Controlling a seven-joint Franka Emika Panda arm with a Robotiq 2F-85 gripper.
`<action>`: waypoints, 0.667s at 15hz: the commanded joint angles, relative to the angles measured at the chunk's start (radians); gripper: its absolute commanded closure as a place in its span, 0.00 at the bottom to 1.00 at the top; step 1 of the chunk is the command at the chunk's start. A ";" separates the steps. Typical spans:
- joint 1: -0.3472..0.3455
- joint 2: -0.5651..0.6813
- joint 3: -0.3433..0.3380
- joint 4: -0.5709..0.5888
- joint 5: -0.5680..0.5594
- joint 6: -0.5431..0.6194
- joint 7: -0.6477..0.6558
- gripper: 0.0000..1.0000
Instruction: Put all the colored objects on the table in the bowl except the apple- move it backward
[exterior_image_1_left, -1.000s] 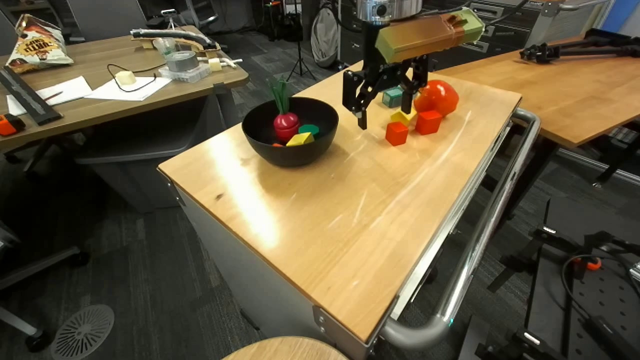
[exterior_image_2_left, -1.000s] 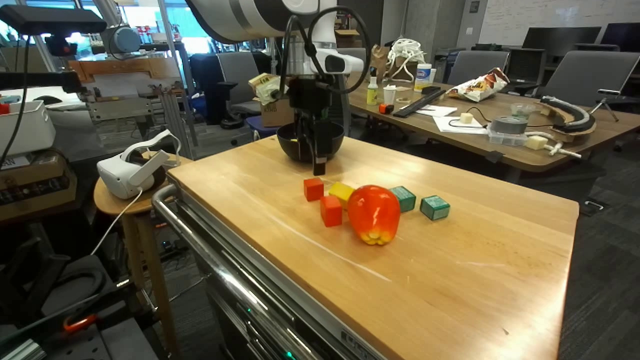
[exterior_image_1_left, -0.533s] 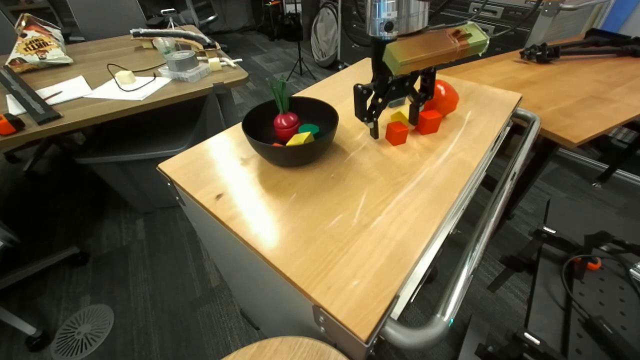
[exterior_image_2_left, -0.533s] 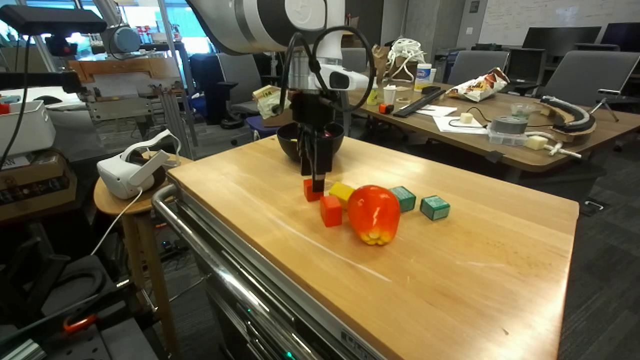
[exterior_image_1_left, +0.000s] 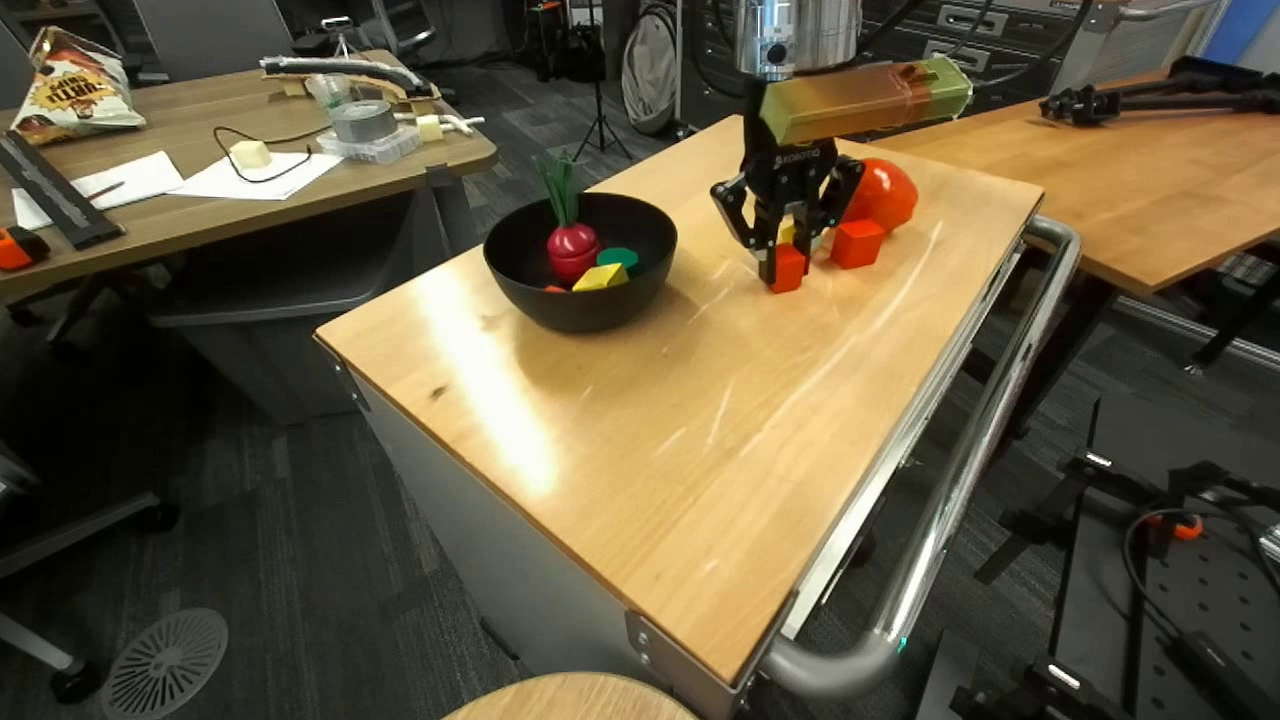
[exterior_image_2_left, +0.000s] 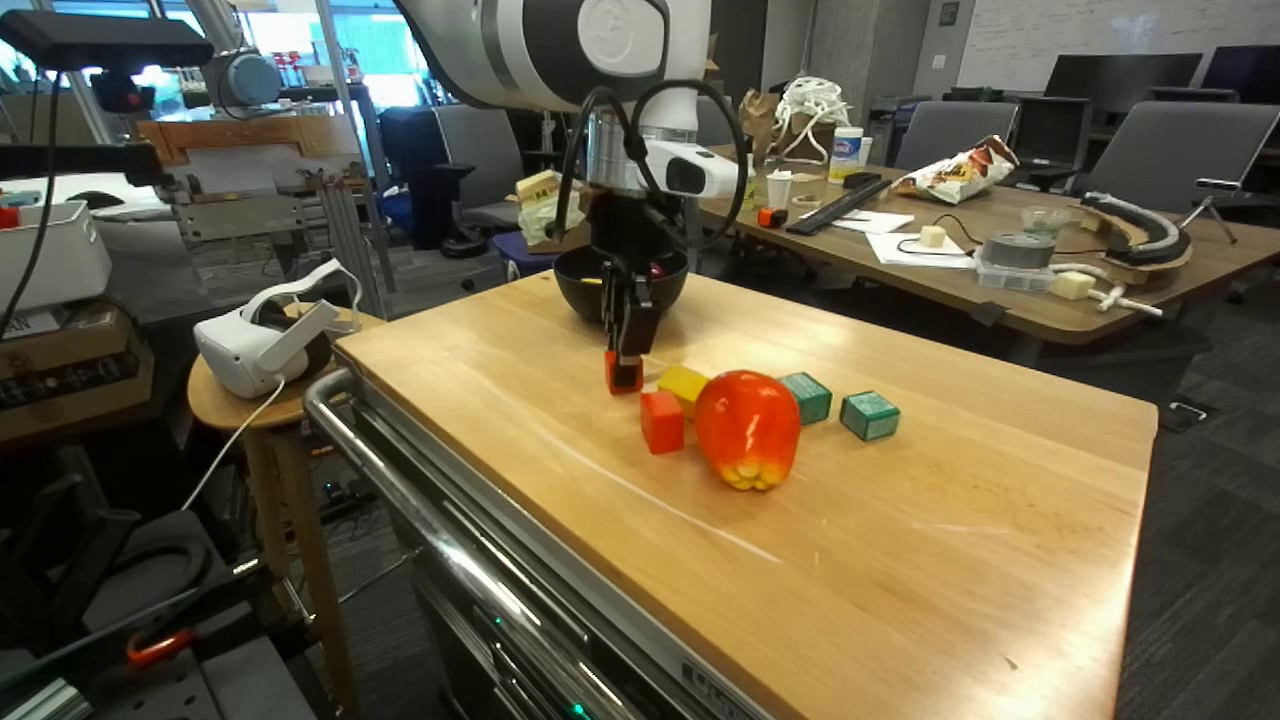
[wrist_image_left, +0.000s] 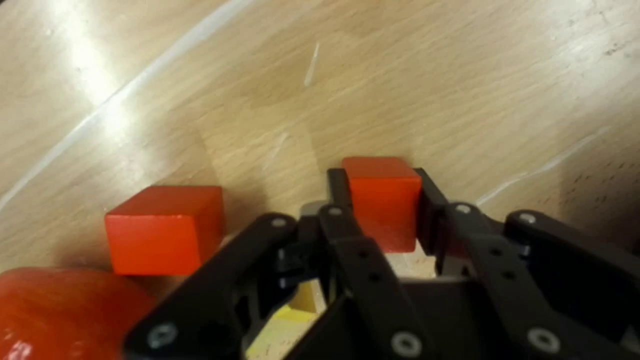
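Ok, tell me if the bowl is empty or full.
Partly full: the bowl holds a radish, yellow block, green piece and orange bit, with room around them.

The arm (exterior_image_2_left: 550, 60) is white and black, with a pale oval cap (exterior_image_2_left: 622, 36) and looping black cables (exterior_image_2_left: 692, 85). Below a silver cylinder (exterior_image_1_left: 797, 40), the black pincer (exterior_image_1_left: 788, 267) reads ROBOTIQ; round screws (wrist_image_left: 406, 344) stud its bars (wrist_image_left: 367, 280); a long orange-green block (exterior_image_1_left: 865, 98) juts out.

VR hdset (exterior_image_2_left: 245, 345) on wood stool (exterior_image_2_left: 232, 410); snack bag (exterior_image_1_left: 80, 88), 2 papers (exterior_image_1_left: 222, 185) on desk (exterior_image_1_left: 205, 110).
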 joint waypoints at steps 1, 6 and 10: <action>-0.011 -0.062 0.002 0.000 0.037 0.019 -0.074 0.92; -0.007 -0.232 0.007 0.022 -0.046 0.065 -0.126 0.92; 0.001 -0.155 0.041 0.185 0.010 -0.007 -0.312 0.92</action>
